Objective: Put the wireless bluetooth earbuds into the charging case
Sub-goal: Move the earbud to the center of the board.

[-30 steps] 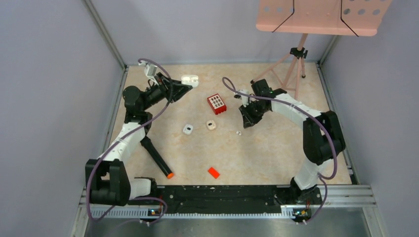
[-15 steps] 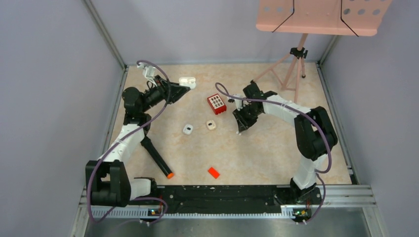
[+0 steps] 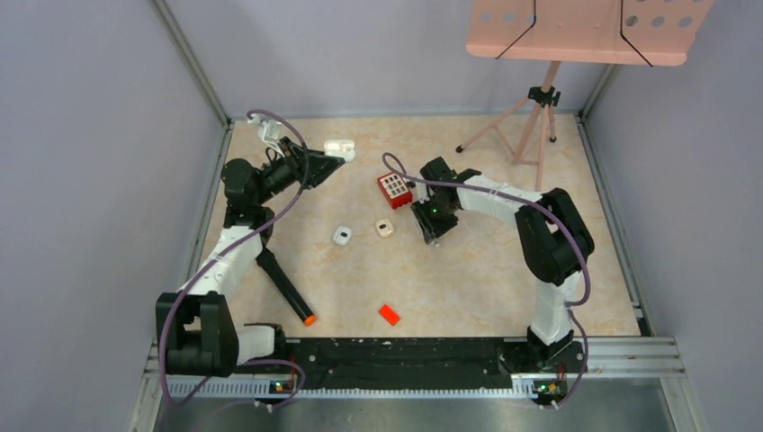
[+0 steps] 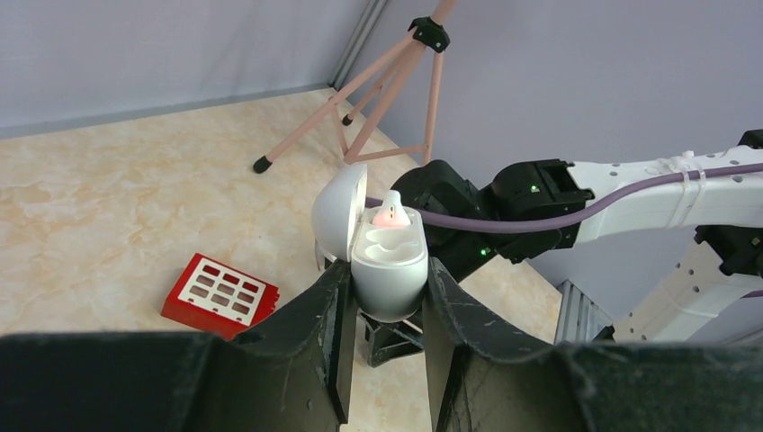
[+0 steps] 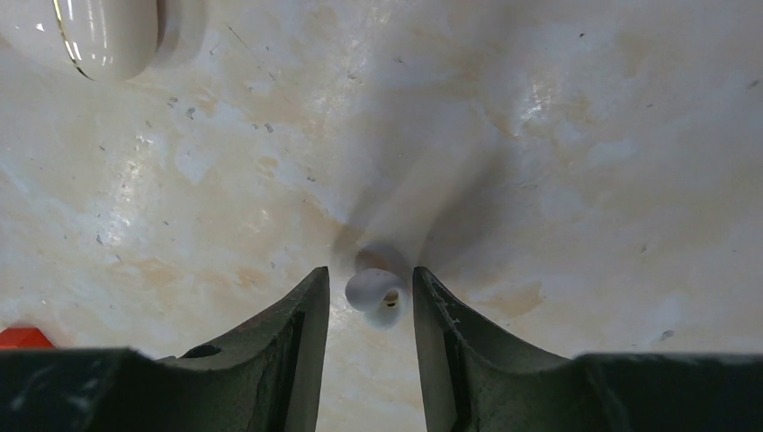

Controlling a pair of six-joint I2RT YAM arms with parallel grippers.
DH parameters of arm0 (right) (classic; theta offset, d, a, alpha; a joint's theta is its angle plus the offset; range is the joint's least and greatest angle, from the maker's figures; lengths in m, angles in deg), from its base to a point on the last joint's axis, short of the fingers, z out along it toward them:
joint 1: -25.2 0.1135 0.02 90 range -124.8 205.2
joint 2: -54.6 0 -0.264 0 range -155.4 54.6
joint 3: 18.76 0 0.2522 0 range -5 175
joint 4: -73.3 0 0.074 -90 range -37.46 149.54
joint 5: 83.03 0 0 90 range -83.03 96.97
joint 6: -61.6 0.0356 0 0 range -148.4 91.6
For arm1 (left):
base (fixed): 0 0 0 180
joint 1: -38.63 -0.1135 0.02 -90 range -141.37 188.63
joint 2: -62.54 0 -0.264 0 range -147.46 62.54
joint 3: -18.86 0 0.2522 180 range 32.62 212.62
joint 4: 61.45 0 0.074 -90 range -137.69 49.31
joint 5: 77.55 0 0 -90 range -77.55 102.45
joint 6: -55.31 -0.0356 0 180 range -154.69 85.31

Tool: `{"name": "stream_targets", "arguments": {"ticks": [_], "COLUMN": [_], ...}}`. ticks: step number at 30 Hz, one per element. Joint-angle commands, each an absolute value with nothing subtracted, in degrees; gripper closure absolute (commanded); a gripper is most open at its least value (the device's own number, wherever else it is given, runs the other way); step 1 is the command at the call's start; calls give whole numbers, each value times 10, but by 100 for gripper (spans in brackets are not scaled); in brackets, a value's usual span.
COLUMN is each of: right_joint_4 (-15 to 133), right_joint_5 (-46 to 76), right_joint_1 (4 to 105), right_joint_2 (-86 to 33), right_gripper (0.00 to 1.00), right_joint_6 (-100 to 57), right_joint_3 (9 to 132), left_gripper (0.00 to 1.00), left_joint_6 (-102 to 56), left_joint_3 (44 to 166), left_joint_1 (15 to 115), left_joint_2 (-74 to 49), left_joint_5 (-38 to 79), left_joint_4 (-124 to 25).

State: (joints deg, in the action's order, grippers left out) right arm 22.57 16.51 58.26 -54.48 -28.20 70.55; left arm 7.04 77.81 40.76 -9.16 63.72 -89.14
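Observation:
My left gripper (image 4: 387,270) is shut on the white charging case (image 4: 389,256) and holds it above the table with its lid open. A small white piece with a pink glow (image 4: 390,214) sits in the far slot; the near slot is bare. In the top view the case (image 3: 339,148) is at the back left. My right gripper (image 5: 369,277) is down at the table, open, with one tiny white earbud (image 5: 376,295) lying between its fingers with a small gap on each side. In the top view the right gripper (image 3: 430,232) only partly hides that earbud.
A red block (image 3: 394,188) lies just left of the right gripper. A small white rounded piece (image 3: 342,236) and a cream one (image 3: 384,229) lie mid-table. An orange-red chip (image 3: 389,314) and a black marker (image 3: 285,286) lie nearer. A pink stand (image 3: 531,117) is back right.
My right gripper has swung left and down over the small white earbud, which showed on the table before and is now under it. The left gripper with the case has barely moved.

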Motion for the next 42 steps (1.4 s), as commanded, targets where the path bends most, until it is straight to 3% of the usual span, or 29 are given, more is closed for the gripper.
{"name": "stream_targets", "arguments": {"ticks": [1,8,13,19,27,32,36,39,42], "right_joint_4": [220,205,210,222,218,390,588,565,465], "right_joint_5": [142,124,158,239,367,419,467,448,422], "right_joint_1": [600,604,604,609,609,607,594,587,583], "right_joint_2": [-556,-541,-508,-454,-333,-167,-62,-69,-95], "right_gripper": [62,71,81,85,85,82,72,73,78], "right_joint_6": [-265,-280,-330,-452,-761,-920,-947,-934,-867], "right_joint_3": [735,714,701,684,575,407,258,252,322], "left_gripper": [100,100,100,100,100,100,100,100,100], "left_joint_6": [71,72,73,74,75,79,80,73,63], "left_joint_3": [778,778,781,784,796,808,818,829,836], "left_joint_1": [403,401,402,401,402,402,402,402,402], "left_joint_2": [-70,-77,-86,-91,-97,-103,-111,-110,-108], "left_joint_5": [626,625,626,628,632,643,652,654,652], "left_joint_4": [-899,-903,-909,-906,-900,-887,-875,-857,-845]}}
